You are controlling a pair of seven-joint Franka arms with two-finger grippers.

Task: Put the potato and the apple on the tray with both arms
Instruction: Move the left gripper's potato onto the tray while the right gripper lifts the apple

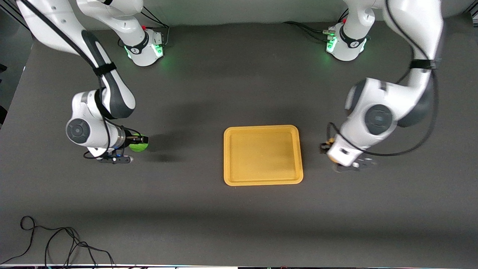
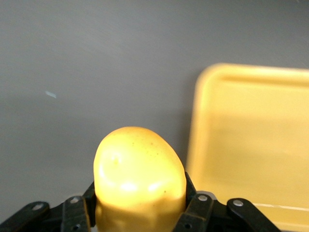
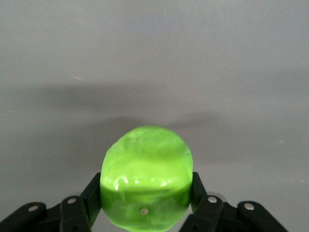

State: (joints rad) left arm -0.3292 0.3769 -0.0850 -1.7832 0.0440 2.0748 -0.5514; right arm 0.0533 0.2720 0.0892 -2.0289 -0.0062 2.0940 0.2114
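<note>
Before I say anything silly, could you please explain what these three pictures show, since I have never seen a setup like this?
These are two white robot arms at a dark table. The wide picture looks down from a high camera facing them. The other two come from small cameras on each arm's wrist, looking past its claw. On the table lies an orange-yellow tray with nothing on it. The right arm's claw, toward its own end of the table, is shut on a green apple. The left arm's claw, just beside the tray, is shut on a yellow potato. A loose black cable lies near the front camera.
</note>
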